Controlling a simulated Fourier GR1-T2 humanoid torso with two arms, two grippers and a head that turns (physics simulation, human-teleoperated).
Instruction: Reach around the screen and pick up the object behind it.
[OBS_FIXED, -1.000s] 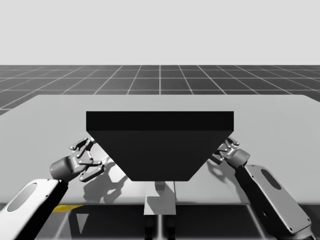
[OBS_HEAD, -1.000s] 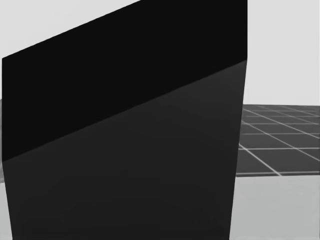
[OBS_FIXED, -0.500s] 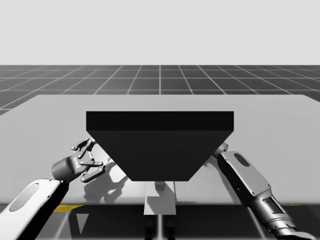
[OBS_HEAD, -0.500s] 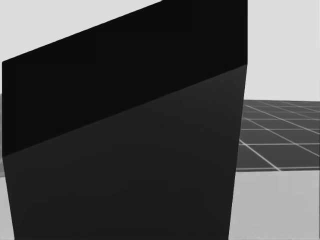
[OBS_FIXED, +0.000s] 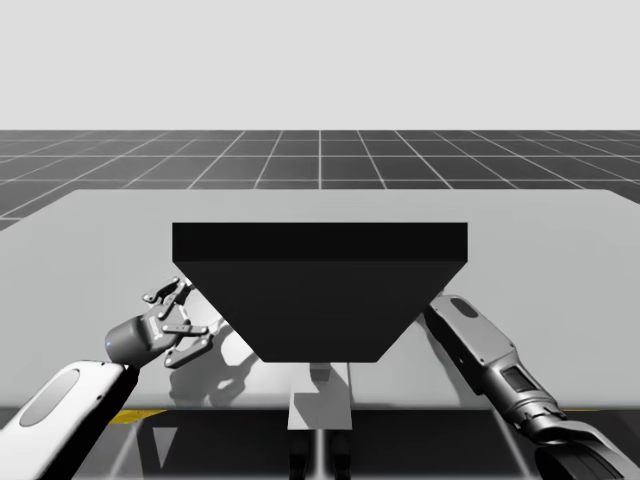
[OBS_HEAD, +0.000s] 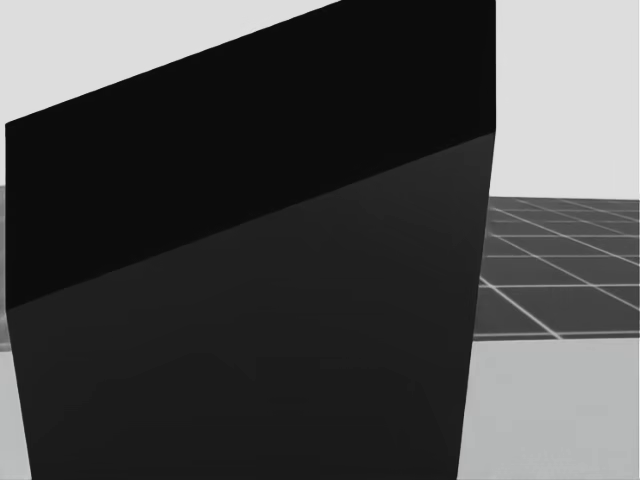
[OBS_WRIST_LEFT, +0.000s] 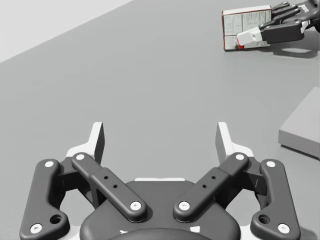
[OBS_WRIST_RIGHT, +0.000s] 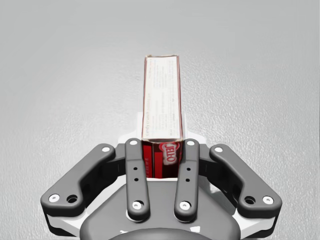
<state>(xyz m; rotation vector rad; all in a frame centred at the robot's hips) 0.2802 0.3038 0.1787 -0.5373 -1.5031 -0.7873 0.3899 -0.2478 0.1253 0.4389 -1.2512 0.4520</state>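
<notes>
High view: my left gripper hovers over the table, just off the near-left corner of the black screen. Its fingers are spread wide w/ nothing btwn them. The left wrist view agrees: wide open over bare grey tabletop, and the corner of a grey block sits beside it.

The screen stands mid-table, broad and dark. In the head view it takes up most of the frame, w/ a strip of table to its right.

My right arm comes in from the near right, and its far end passes behind the screen's right edge. In the right wrist view the right gripper is drawn narrow on a slim red-and-white box. The box's near end sits btwn the fingers, and both pads seem to press its sides (contact looks flush, but the angle is steep). The box points straight ahead of the gripper, away from it.

The left wrist view shows the same pair well ahead on the far side of the table, right gripper over the box. So the box is behind the screen, toward its right end. Can't tell whether it rests on the table or hangs just above it.
</notes>
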